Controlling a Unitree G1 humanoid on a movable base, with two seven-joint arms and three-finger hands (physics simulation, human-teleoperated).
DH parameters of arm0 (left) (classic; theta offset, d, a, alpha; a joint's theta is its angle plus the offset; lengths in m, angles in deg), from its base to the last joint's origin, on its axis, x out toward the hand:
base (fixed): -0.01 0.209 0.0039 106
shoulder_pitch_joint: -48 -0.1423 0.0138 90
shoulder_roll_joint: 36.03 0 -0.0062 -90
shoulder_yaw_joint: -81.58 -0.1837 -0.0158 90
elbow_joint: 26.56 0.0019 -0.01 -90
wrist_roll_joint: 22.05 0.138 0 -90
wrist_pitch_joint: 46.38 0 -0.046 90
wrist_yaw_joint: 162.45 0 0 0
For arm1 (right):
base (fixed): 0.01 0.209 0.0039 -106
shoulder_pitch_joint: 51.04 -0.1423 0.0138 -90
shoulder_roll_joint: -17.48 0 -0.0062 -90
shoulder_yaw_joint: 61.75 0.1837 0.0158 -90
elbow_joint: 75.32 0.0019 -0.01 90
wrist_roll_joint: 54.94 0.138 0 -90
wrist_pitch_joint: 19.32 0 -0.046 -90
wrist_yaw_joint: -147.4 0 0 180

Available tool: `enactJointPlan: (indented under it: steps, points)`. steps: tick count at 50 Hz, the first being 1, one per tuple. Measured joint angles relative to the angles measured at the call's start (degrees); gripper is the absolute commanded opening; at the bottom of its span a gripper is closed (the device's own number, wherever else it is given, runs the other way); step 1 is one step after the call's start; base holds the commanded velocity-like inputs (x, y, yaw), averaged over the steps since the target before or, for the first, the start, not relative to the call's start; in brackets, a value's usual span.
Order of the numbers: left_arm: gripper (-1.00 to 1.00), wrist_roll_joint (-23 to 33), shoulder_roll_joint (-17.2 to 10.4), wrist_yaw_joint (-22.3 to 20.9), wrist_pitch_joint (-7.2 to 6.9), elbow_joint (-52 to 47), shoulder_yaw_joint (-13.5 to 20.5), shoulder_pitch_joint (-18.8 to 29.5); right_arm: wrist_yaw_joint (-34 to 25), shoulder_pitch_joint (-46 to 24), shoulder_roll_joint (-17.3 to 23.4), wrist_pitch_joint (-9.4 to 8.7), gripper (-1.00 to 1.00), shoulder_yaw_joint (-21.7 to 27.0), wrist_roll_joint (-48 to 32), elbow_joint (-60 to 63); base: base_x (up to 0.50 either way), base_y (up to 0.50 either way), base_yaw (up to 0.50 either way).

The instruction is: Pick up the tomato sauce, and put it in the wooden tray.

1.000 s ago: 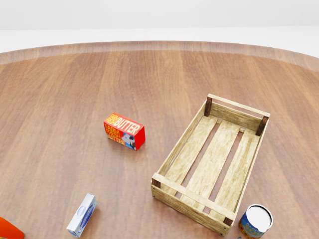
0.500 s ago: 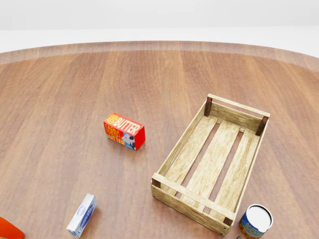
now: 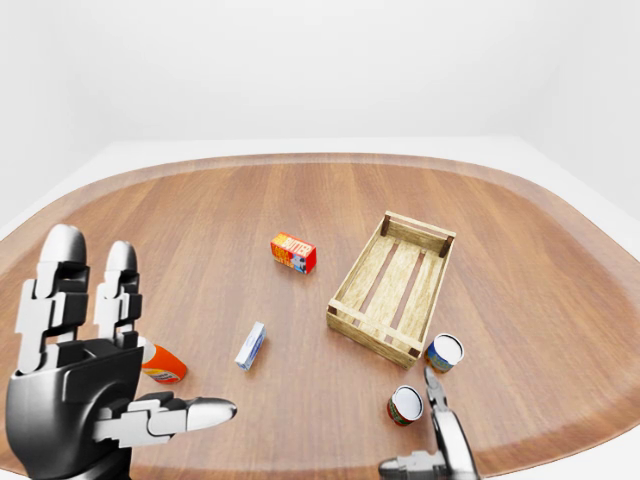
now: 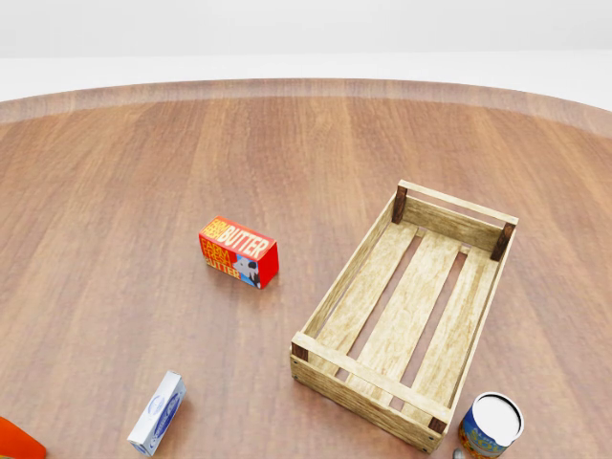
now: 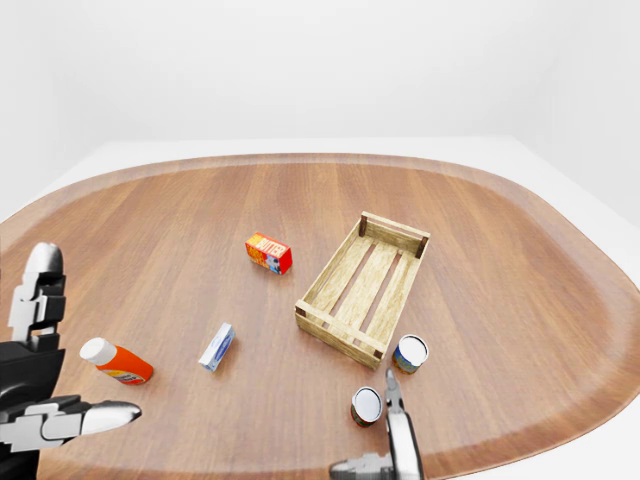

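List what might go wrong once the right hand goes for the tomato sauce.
1. Two cans stand close together: the red-labelled can, probably the tomato sauce, and the blue-labelled can. The right hand, just beside them, might take or topple the wrong one.
2. The blue-labelled can sits by the near corner of the wooden tray, roughly on the carry path; it or the tray wall could get clipped.

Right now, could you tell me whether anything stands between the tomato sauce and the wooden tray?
Nothing visible lies between tomato sauce and wooden tray; the blue can stands just right of that path.
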Motion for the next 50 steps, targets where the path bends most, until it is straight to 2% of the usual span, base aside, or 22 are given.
enactJointPlan:
  steps: [39, 40, 41, 42, 43, 50]
  points:
    - [1.0, -0.1, 0.1, -0.2, 0.0, -0.1, 0.2, 0.0, -0.8, -3.0, -0.7, 0.0, 1.0, 1.8, -0.8, -3.2, 0.0, 0.0, 0.0]
    - [1.0, 0.0, 0.1, -0.2, 0.0, -0.1, 0.1, 0.0, -0.8, -3.0, -0.7, 0.0, 0.28, 1.8, -0.8, -3.2, 0.0, 0.0, 0.0]
    - [1.0, 0.0, 0.1, -0.2, 0.0, -0.1, 0.1, 0.0, -0.9, -3.1, -0.7, 0.0, 0.07, 1.8, -0.8, -3.2, 0.0, 0.0, 0.0]
    - [1.0, 0.0, 0.1, -0.2, 0.0, -0.1, 0.1, 0.0, -0.9, -3.1, -0.7, 0.0, -0.37, 1.8, -0.9, -3.3, 0.0, 0.0, 0.0]
    - [1.0, 0.0, 0.1, -0.2, 0.0, -0.1, 0.1, 0.0, -1.0, -3.2, -0.7, 0.0, -1.0, 1.8, -0.9, -3.3, 0.0, 0.0, 0.0]
    - [1.0, 0.0, 0.1, -0.1, 0.0, -0.2, 0.1, -0.1, -1.5, -3.4, -0.7, 0.0, -1.0, 1.7, -0.1, -4.0, 0.0, 0.0, 0.0]
